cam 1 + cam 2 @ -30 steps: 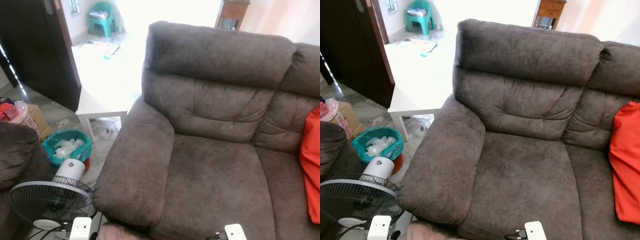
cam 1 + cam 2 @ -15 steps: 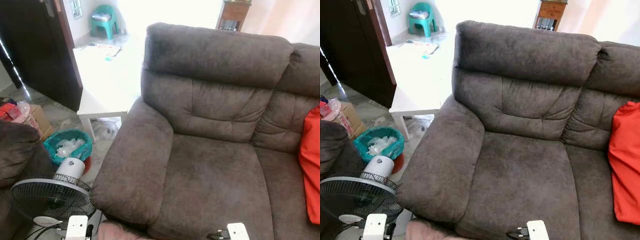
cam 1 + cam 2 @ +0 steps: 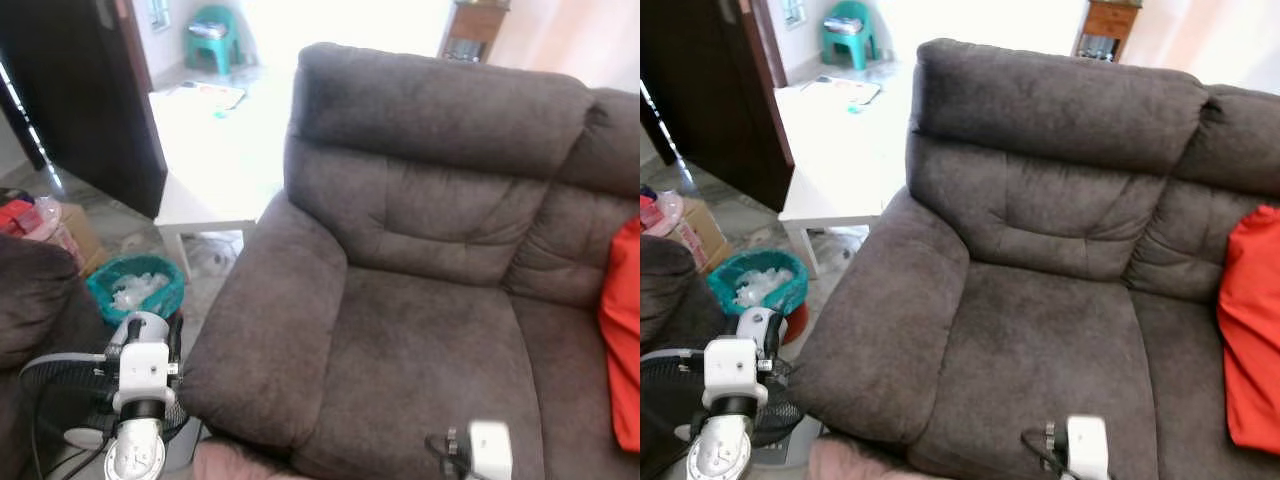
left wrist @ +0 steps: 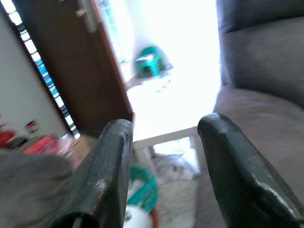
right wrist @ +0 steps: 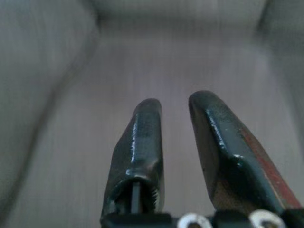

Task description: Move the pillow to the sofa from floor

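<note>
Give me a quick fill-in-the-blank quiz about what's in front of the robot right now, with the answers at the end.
1. The sofa is covered in dark ____ fabric.
2. The cushion lying at the sofa's right end is ____.
3. Beside the sofa's left armrest stands a low ____ table.
4. The bin on the floor near that table is ____ in colour.

Missing words: brown; red; white; green
</note>
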